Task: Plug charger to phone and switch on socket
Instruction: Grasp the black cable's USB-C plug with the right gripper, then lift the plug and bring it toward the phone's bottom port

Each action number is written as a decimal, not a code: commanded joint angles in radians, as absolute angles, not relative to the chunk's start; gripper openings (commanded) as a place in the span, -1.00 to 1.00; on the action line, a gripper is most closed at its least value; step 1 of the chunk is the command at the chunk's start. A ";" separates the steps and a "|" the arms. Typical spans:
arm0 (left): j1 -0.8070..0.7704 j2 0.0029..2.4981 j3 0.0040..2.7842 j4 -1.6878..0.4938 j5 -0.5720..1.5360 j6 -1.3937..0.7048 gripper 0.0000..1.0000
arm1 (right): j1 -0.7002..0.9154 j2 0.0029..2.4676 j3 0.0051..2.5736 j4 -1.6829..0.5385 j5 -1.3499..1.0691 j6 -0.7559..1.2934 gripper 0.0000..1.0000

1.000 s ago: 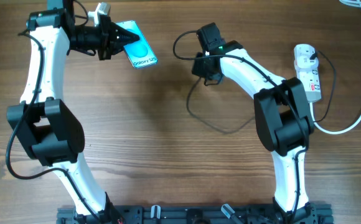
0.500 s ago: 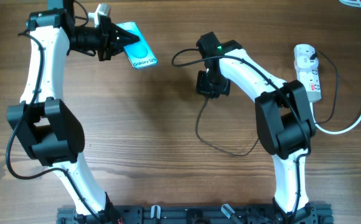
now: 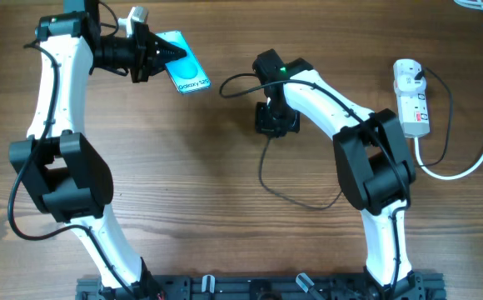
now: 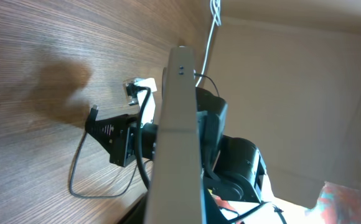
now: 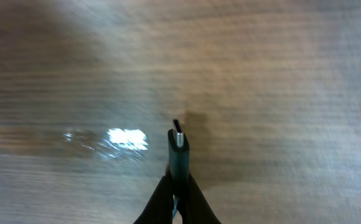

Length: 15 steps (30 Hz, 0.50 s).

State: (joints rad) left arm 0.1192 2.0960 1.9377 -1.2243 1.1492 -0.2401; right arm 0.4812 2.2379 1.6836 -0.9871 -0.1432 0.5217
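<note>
The phone (image 3: pixel 186 70), turquoise screen with a white strip, is held by one long side in my left gripper (image 3: pixel 160 53) at the far left. In the left wrist view it shows edge-on as a grey slab (image 4: pixel 177 130) that hides the jaws. My right gripper (image 3: pixel 275 119) is shut on the charger's small black plug tip (image 5: pixel 178 148), above bare wood to the right of the phone and apart from it. The charger's thin black cable (image 3: pixel 285 192) loops over the table toward the socket (image 3: pixel 413 98), a white strip with a black plug in it at the far right.
A thick white lead (image 3: pixel 468 169) runs from the socket out to the right edge. Another white cable (image 3: pixel 480 8) crosses the top right corner. Both arm bases stand at the table's near edge. In the left wrist view the right gripper (image 4: pixel 115 134) is to the left of the phone's edge.
My right gripper has moved down and a little left with the plug tip, and the cable loop has shifted with it. The left gripper and phone have not moved.
</note>
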 commanded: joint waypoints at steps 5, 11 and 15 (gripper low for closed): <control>0.120 2.074 1.951 -1.227 1.151 -0.212 -0.92 | 0.472 1.949 1.671 -0.962 -0.474 0.216 -0.91; 0.120 2.074 1.951 -1.228 1.151 -0.194 -0.92 | 0.435 1.776 1.671 -0.986 -0.902 -0.030 -0.91; 0.108 2.074 1.951 -1.256 1.153 -0.082 -0.92 | 0.427 1.776 1.605 -1.015 -1.166 -0.185 -0.91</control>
State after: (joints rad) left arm 0.1184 2.0960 1.9377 -1.2427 1.1259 -0.1871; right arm 0.4347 1.7908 1.6577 -1.0203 -0.9459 -0.0753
